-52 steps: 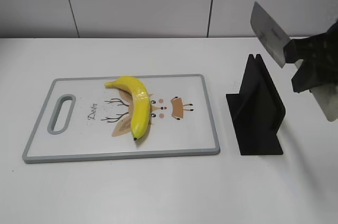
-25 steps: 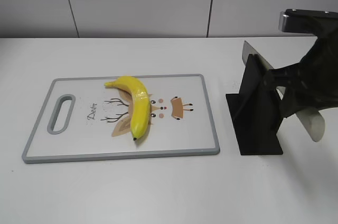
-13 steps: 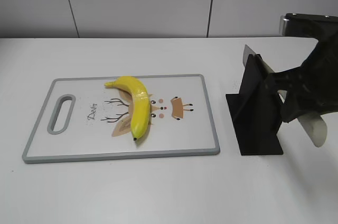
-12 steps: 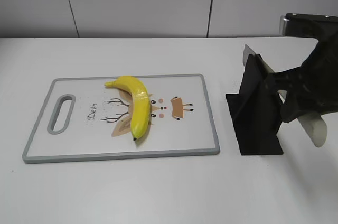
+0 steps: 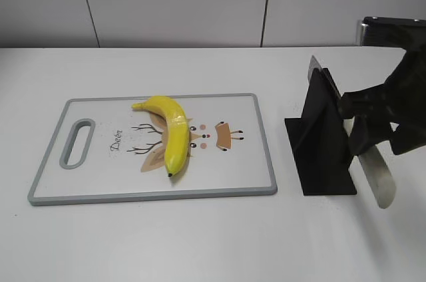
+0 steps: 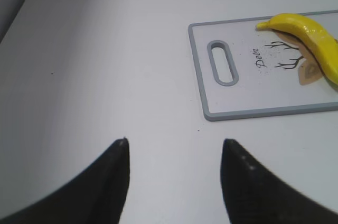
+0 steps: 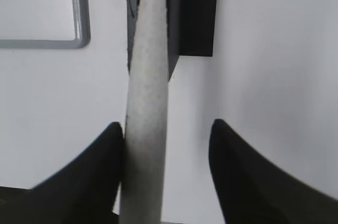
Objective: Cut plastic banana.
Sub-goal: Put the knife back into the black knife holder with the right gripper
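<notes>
The banana lies whole on the board, near the middle, its stem toward the far edge and its dark tip toward the near edge. It rests across the little deer drawing printed there. From my left wrist I see its stem end at the board's far right, beyond the handle slot.

My left gripper hangs over bare table, well apart from the board, fingers spread wide with nothing between them.

My right gripper is over by the black stand, to the right of the board. The knife sits in the stand's slot: a corner of the blade pokes up behind the stand, and the pale handle slants down toward the near right. In my right wrist view the handle runs up between my fingers; the left finger touches it, while the right finger stands clear with a gap of table showing. So that hand is spread, not clamped.
</notes>
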